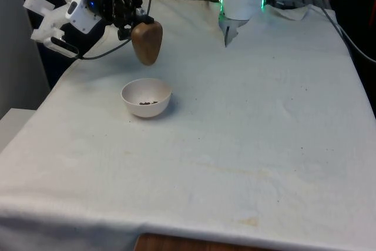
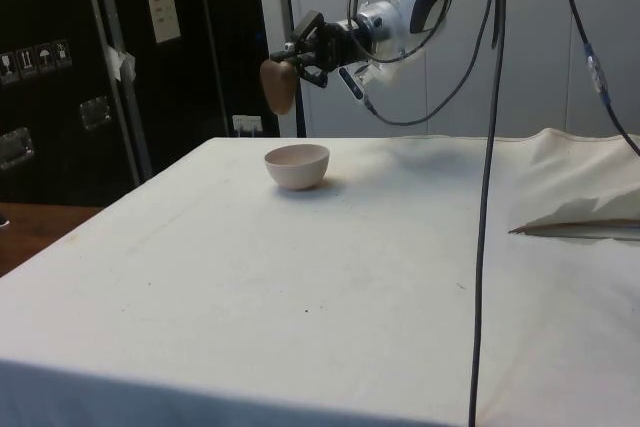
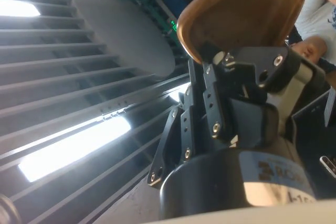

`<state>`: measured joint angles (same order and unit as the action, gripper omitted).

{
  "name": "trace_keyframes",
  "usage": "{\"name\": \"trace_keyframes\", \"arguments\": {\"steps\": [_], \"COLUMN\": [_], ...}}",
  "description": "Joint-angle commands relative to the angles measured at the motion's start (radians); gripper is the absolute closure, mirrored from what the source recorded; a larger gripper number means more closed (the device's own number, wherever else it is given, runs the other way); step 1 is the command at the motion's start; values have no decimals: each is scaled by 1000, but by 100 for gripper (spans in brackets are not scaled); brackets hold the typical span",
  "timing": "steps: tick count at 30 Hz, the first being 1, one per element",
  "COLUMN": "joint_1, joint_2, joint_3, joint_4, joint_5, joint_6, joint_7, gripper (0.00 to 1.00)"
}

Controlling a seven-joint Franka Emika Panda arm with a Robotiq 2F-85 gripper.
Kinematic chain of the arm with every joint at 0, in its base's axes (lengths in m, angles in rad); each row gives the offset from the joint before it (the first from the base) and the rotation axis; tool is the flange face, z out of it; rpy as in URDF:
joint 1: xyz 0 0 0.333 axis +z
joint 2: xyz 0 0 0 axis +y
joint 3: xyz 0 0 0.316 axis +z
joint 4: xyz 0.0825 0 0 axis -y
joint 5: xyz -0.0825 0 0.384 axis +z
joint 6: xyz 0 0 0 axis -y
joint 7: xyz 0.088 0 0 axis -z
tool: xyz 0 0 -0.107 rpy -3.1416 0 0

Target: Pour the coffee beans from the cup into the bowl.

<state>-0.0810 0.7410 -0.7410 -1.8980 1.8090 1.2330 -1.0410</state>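
the brown cup (image 1: pixel 147 42) hangs on its side, mouth towards the gripper, just above the white bowl (image 1: pixel 146 97), clamped in the gripper (image 1: pixel 130 20). a few coffee beans (image 1: pixel 148 103) lie in the bowl, so the pour looks done or nearly so. the bowl sits well inside the tabletop (image 1: pixel 252 121), towards its far corner, with open cloth around.

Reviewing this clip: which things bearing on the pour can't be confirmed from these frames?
- Whether any beans remain in the brown cup: in the front and side views its mouth faces sideways, towards the gripper; the wrist view shows just part of the cup.
- Bean count in the white bowl: front view shows a small dark cluster, too small to count; in the side view the bowl's rim hides them.
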Motion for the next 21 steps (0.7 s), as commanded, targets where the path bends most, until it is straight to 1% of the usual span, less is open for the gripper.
{"name": "trace_keyframes", "arguments": {"steps": [1,6,7,8,12,17,18,19,21], "joint_1": [-1,-6,0,-7,-10,-6,-3,-6,-6], "joint_2": [0,3,0,4,12,17,17,17,18], "joint_3": [2,6,0,6,5,-2,-4,-2,-2], "joint_4": [0,-2,-2,-2,-3,-5,-5,-5,-5], "joint_5": [2,8,2,10,24,33,31,33,33], "joint_6": [-2,-18,-11,-22,-47,-62,-60,-63,-65], "joint_7": [4,7,0,8,15,14,6,13,12], "gripper": [100,100,100,100,100,100,100,100,100]}}
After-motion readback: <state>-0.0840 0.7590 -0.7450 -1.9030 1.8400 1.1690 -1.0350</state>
